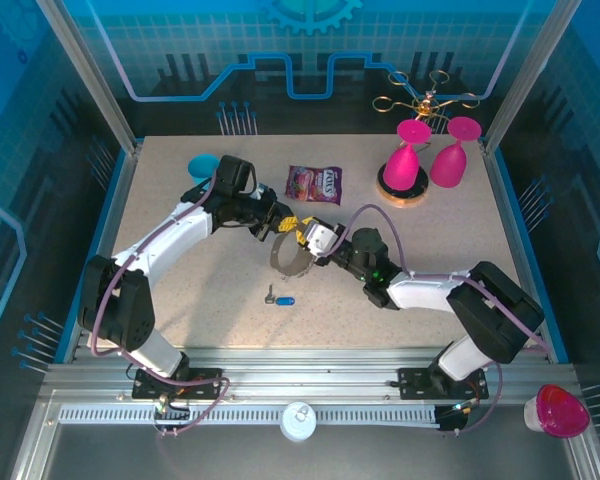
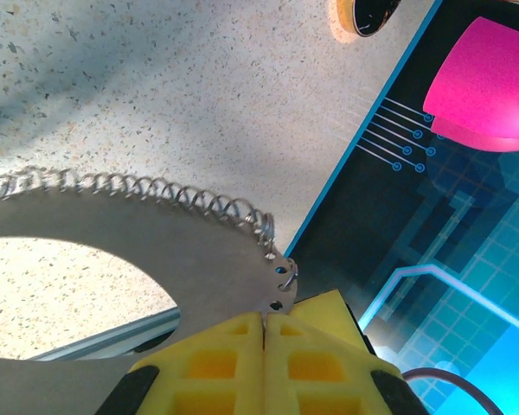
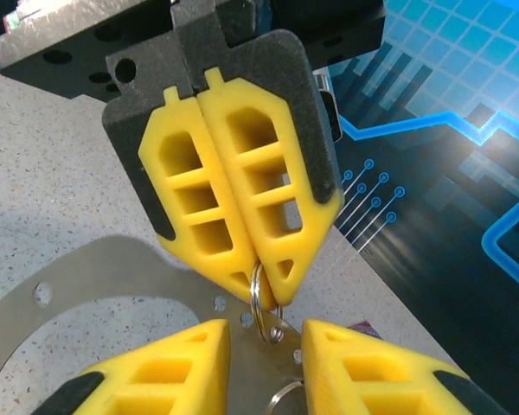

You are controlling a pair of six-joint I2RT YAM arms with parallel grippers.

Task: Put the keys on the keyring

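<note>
Right wrist view is showing the left gripper [image 3: 261,290] pinching the keyring [image 3: 95,268] at its small split ring [image 3: 255,303], with the right gripper [image 3: 264,335] sitting just below, fingers parted. The key [image 1: 281,300] is lying loose on the table [image 1: 210,320] nearby. Best bet: right taking over the keyring while left lets go.

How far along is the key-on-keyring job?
Done: the left gripper is shut on the edge of the flat grey keyring. In hand: the right gripper is open, its fingers bracketing the small split ring beside that pinch. Left: the blue-headed key lies on the table, apart from both grippers, not yet picked up or threaded.
</note>
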